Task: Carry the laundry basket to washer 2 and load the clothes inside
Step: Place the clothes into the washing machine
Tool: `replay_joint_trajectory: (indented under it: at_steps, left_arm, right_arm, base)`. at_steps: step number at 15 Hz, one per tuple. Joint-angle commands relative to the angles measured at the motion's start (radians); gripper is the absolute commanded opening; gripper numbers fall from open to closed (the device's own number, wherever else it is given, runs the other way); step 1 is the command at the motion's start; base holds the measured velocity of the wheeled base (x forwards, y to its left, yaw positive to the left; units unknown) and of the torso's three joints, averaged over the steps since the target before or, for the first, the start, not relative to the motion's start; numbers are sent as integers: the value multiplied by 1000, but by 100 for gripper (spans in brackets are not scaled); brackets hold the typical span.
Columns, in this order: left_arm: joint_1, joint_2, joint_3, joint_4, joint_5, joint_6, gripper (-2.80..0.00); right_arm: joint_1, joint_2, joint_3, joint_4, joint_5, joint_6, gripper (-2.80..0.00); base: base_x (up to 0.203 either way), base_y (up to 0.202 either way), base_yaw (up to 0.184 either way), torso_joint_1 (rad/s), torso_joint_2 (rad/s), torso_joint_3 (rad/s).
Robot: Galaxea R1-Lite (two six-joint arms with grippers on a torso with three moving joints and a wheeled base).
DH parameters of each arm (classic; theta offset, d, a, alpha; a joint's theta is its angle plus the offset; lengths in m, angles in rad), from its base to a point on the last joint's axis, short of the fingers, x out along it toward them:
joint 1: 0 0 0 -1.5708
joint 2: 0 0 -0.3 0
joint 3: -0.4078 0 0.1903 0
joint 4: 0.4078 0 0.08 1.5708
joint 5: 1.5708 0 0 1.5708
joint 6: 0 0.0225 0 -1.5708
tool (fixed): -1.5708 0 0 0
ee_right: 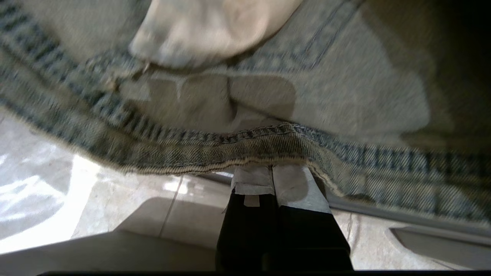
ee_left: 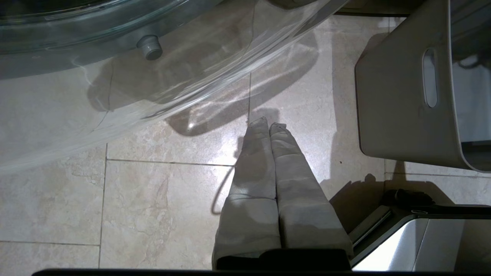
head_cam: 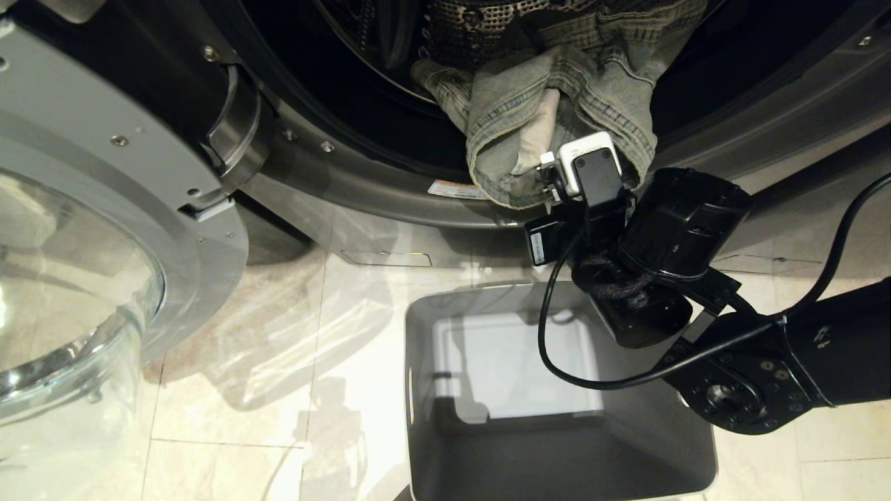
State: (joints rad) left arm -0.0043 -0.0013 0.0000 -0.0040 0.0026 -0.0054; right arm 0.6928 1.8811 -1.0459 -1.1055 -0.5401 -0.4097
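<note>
- The grey plastic rectangular laundry basket (head_cam: pixel 668 445) stands nearest, on the pale marble-look tiled floor (head_cam: pixel 230 417), directly below the washer's opening; its inside shows only the bare bottom, and a narrow slot handle shows on its side wall in the left wrist view.
- The left hand (ee_left: pixel 268 124) hangs over the floor tiles beside the basket, its two fabric-covered fingers pressed together with nothing between them.
- At the left edge the round glass door (head_cam: pixel 76 292) with its grey rim stands swung open.
- The black right arm (head_cam: pixel 821 355) reaches from the right across the basket's far corner, a black cable looping under it.
- The right hand (ee_right: pixel 271 173) is up at the lower lip of the opening, its fingers clenched together, with their tips under the hem of the denim; whether cloth is pinched between them cannot be told.
- The pale green-grey washed denim garment (head_cam: pixel 550 97) lies half in the perforated drum of the dark grey front-load washer (head_cam: pixel 786 118), its lower part drooping over the door rim.
</note>
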Motion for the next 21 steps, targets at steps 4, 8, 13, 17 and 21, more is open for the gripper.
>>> replay_joint_trajectory:
  at_steps: [4, 8, 13, 17, 21]
  left_arm:
    - [0, 1, 0, -1, 0, -1, -280]
    - [0, 1, 0, -1, 0, -1, -280]
    - [0, 1, 0, -1, 0, -1, -280]
    - [0, 1, 0, -1, 0, -1, -280]
    - [0, 1, 0, -1, 0, -1, -280]
  right_arm:
    - [-1, -29, -26, -4, -1, -27, -280]
    - [-1, -73, -26, 2, 1, -34, -280]
    - [-1, -122, -29, 21, 5, -58, -280]
    - [-2, -89, -105, 16, 3, -67, -280]
    - [-2, 55, -309, -12, 2, -92, -280]
  base:
    - [0, 0, 0, 0, 0, 0]
    - [0, 0, 0, 0, 0, 0]
    - [0, 0, 0, 0, 0, 0]
    - [0, 0, 0, 0, 0, 0]
    - [0, 0, 0, 0, 0, 0]
